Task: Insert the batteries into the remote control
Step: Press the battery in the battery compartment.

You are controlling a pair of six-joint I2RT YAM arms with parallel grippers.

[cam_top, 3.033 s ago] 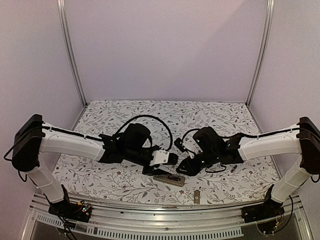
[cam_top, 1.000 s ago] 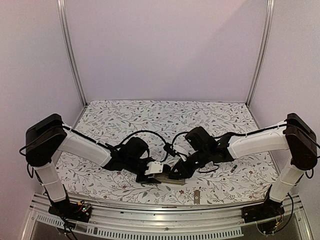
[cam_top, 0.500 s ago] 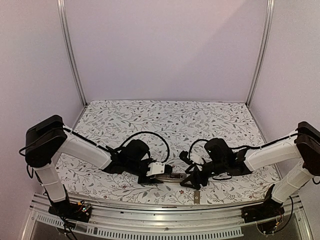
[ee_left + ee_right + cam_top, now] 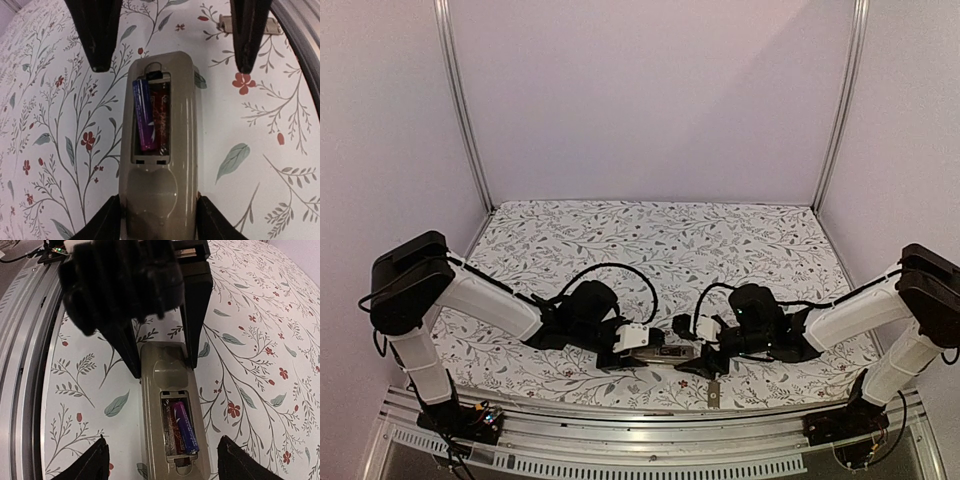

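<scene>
The remote control (image 4: 160, 150) lies back up on the floral table, its battery bay open. One dark purple battery (image 4: 144, 115) lies in one slot. The other slot holds a dark red battery. My left gripper (image 4: 159, 220) is shut on the remote's near end, one finger on each long side. My right gripper (image 4: 167, 462) is wide open and empty, low over the remote's (image 4: 172, 410) other end, with its fingers either side and apart from it. In the top view the two grippers (image 4: 655, 351) (image 4: 695, 357) face each other across the remote (image 4: 673, 352).
The small flat grey cover piece (image 4: 713, 393) lies near the table's front edge, just in front of my right gripper. It also shows in the left wrist view (image 4: 272, 25). A metal rail (image 4: 620, 415) runs along the near edge. No second battery shows on the table.
My right gripper has opened wide at the remote's end. My left gripper has come down onto the remote and stays shut on it.
</scene>
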